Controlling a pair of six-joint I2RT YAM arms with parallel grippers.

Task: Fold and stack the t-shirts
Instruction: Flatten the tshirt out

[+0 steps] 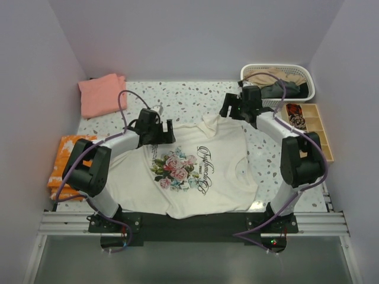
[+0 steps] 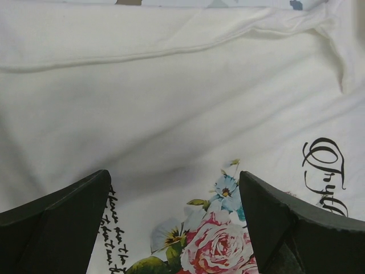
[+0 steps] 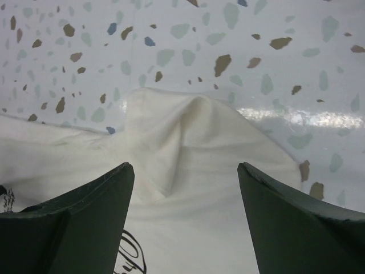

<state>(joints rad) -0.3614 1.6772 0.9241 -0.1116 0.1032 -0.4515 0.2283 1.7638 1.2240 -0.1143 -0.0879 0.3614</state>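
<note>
The cream t-shirt with pink-rose print and black script lies spread face up in the middle of the table. My left gripper is open just above its upper left part. In the left wrist view the left gripper straddles cream cloth beside the rose print. My right gripper is open over the shirt's far right edge. In the right wrist view the right gripper has a raised hump of cloth between its fingers. A folded salmon-pink shirt lies at the far left.
A white basket at the far right holds tan and dark grey shirts. A wooden compartment tray runs along the right edge. An orange patterned cloth lies at the left edge. Speckled tabletop shows beyond the shirt.
</note>
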